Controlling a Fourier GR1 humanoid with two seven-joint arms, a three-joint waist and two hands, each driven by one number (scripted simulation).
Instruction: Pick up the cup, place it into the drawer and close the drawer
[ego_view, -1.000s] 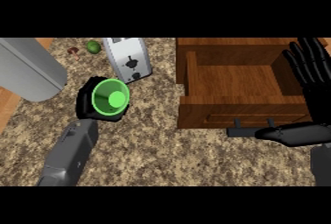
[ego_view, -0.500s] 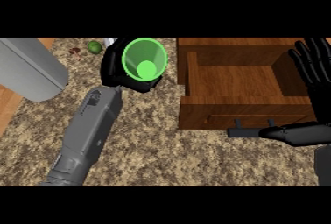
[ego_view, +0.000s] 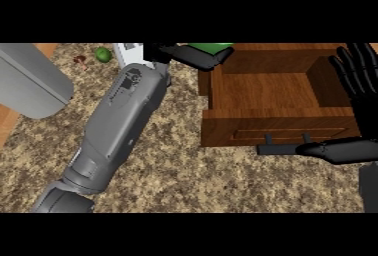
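A green cup (ego_view: 209, 48) shows only as a sliver at the top edge, by the far left corner of the open wooden drawer (ego_view: 277, 125). My left hand (ego_view: 184, 54) is shut on the cup, most of which is cut off by the picture's top edge; its grey forearm slants up from the lower left. At the right edge my right hand (ego_view: 358, 80) stays open, fingers pointing up along the drawer's right wall, thumb lying just past the dark drawer handle (ego_view: 284, 145).
A large grey rounded object (ego_view: 29, 82) fills the left side. A small green fruit (ego_view: 103, 54) and a tiny red item (ego_view: 80, 59) lie at the top left. A white box (ego_view: 133, 56) shows behind my left forearm. Speckled counter (ego_view: 192, 180) spreads below the drawer.
My left hand has carried the cup up off the counter and to the right, from left of the drawer to its far left corner. The right hand has not moved.
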